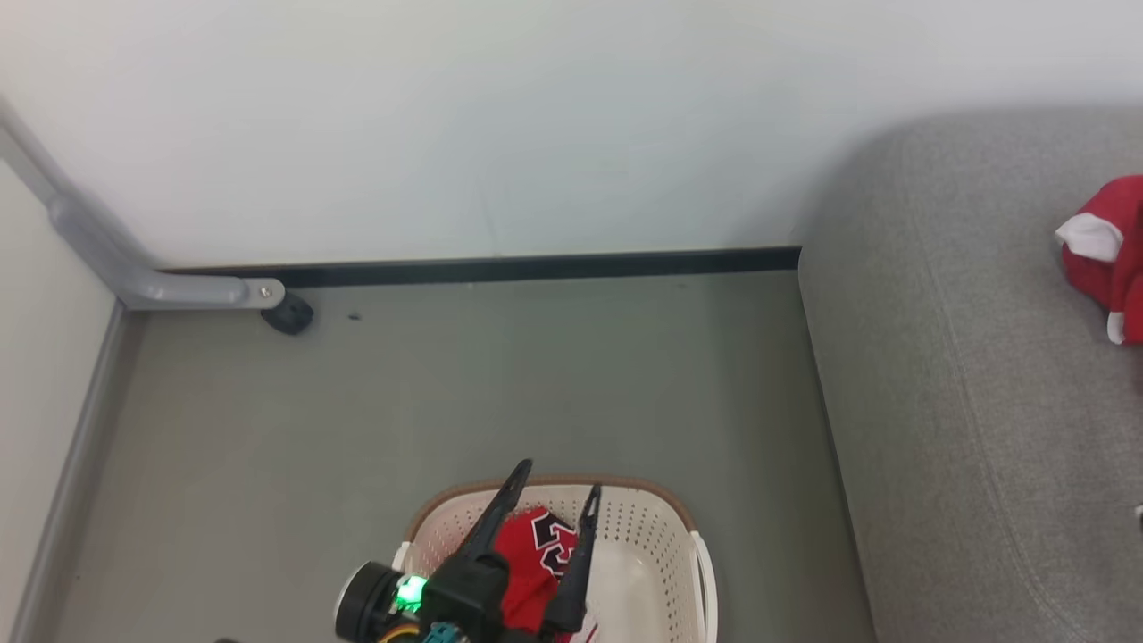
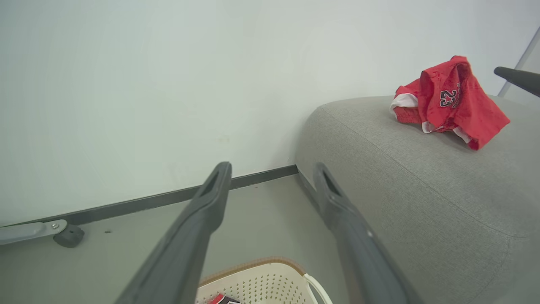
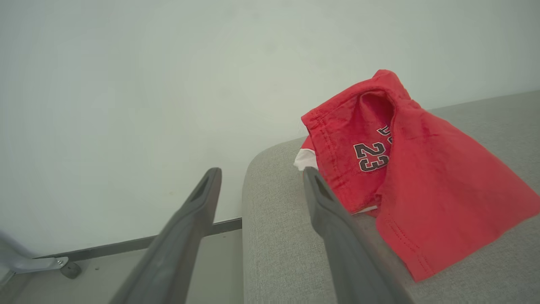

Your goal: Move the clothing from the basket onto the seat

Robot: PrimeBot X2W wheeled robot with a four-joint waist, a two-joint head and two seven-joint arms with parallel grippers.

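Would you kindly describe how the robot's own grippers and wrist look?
The left gripper has two long, dark grey fingers tapering to narrow tips, on a black body with a glowing green light. Behind it sits a round black-and-white wrist housing, with a yellow cable and a teal connector beneath. The right gripper has the same dark fingers, each with a slot-like recess near its tip.

red clothing [image 3: 422, 190], black-white numerals [image 3: 371, 155]; cream perforated basket [image 1: 643, 536], brown rim [image 1: 638, 487]; grey woven seat [image 1: 938, 402]

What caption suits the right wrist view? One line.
Open right gripper near a crumpled bright red fabric garment on the grey woven-fabric seat.
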